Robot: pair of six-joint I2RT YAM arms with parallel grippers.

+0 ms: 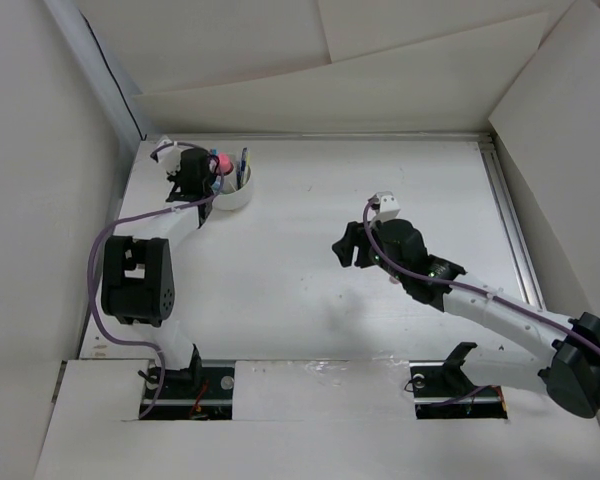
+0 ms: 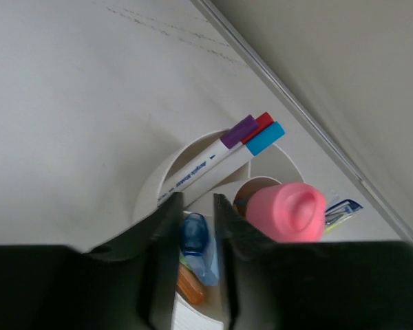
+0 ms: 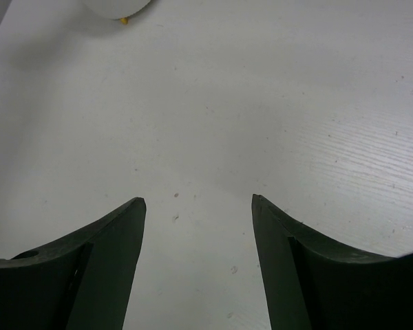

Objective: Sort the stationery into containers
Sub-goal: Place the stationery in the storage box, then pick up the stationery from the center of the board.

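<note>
The white divided cup [image 1: 236, 196] stands at the far left of the table. It holds several pens [image 2: 213, 155] with purple, red and blue caps, a pink-capped glue stick [image 2: 286, 212] and an orange stick [image 2: 191, 285]. My left gripper [image 2: 195, 199] hangs over the cup [image 2: 158, 180]. Its jaws stand narrowly apart around a blue stick [image 2: 195, 237], which nearly fills the gap above a compartment. My right gripper [image 3: 198, 201] is open and empty over bare table mid-right [image 1: 342, 250]. The cup's edge [image 3: 117, 7] shows at the top of the right wrist view.
White cardboard walls enclose the table on the left, back and right. A metal rail [image 1: 510, 230] runs along the table's right side. The cup sits close to the back left wall [image 2: 316, 130].
</note>
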